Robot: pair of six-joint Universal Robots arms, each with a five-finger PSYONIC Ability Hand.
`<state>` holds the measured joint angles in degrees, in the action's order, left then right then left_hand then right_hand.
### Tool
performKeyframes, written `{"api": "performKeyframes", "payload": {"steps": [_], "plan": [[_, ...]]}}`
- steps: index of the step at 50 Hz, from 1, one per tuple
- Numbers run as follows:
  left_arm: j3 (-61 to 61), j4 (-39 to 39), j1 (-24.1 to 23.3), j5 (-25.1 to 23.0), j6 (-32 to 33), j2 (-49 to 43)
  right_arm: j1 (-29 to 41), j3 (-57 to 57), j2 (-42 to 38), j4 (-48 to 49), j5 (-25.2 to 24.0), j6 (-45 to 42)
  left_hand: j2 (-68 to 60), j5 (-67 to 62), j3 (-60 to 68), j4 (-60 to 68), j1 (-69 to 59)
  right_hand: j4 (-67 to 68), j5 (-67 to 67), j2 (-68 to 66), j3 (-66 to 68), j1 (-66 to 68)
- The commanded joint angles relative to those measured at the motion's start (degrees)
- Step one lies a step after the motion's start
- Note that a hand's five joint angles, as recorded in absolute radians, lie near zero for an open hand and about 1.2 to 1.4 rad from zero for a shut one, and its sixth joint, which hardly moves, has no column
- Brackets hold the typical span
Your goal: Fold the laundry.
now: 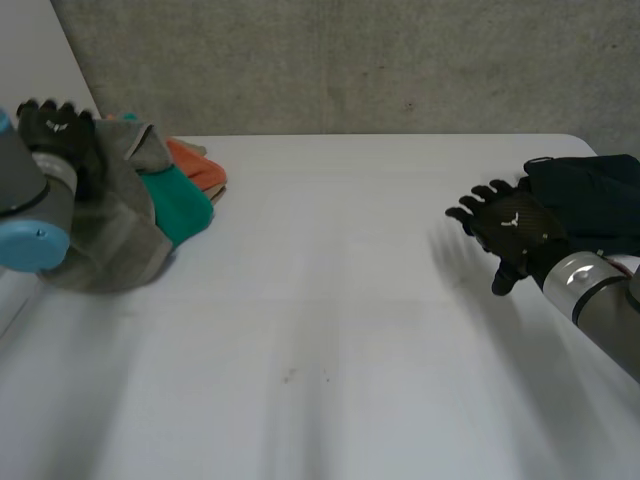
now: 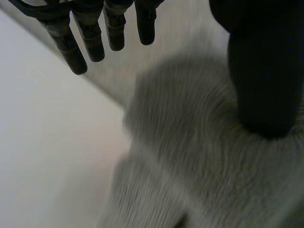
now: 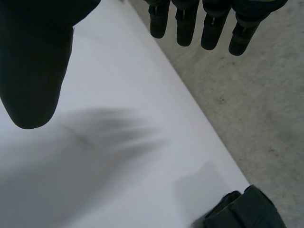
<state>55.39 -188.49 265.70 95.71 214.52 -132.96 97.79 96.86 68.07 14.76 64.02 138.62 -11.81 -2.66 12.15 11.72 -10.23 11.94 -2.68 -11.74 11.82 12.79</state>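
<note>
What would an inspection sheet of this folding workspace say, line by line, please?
Surface: white table, bare in the middle, a few small dark specks.
Job's things: grey cloth, teal cloth and orange cloth heaped on the robot's left side; dark cloth at the right edge.
Clutter: nothing seen.
Robot hands: left robot hand open, fingers straight, at the grey cloth; right robot hand open, fingers spread, above the table beside the dark cloth, holding nothing.
Cables: nothing seen.
Surroundings: grey concrete floor beyond the table's far edge.
</note>
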Motion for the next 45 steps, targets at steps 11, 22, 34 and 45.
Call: {"api": "performKeyframes", "payload": {"steps": [11, 22, 34, 45], "plan": [[8.0, -12.3, -4.9, -2.3, -5.8, 10.3, -1.1, 1.0, 0.1, 0.4, 0.9, -0.8, -68.2, -67.3, 67.8, 68.3, -69.8, -1.9, 2.7, 1.7, -1.8, -2.8], [19.9, -13.0, -24.3, -13.0, -16.5, 22.5, -1.3, 0.8, 3.1, 0.5, 4.5, 2.4, -68.2, -67.3, 67.8, 68.3, -69.8, -1.9, 2.7, 1.7, -1.8, -2.8], [15.5, -4.4, -32.7, -12.8, -19.7, 5.2, -1.2, 0.3, 3.6, 0.1, 4.8, 6.3, -62.0, -61.2, 61.7, 62.1, -63.6, -1.9, 2.7, 1.7, -1.8, -2.8], [17.0, 5.7, -32.5, -5.7, -15.8, 14.4, -1.2, -2.5, 4.5, -3.2, 3.7, 12.1, -7.3, -6.5, 7.0, 7.4, -8.9, -1.9, 2.7, 1.7, -1.8, -2.8]]}}
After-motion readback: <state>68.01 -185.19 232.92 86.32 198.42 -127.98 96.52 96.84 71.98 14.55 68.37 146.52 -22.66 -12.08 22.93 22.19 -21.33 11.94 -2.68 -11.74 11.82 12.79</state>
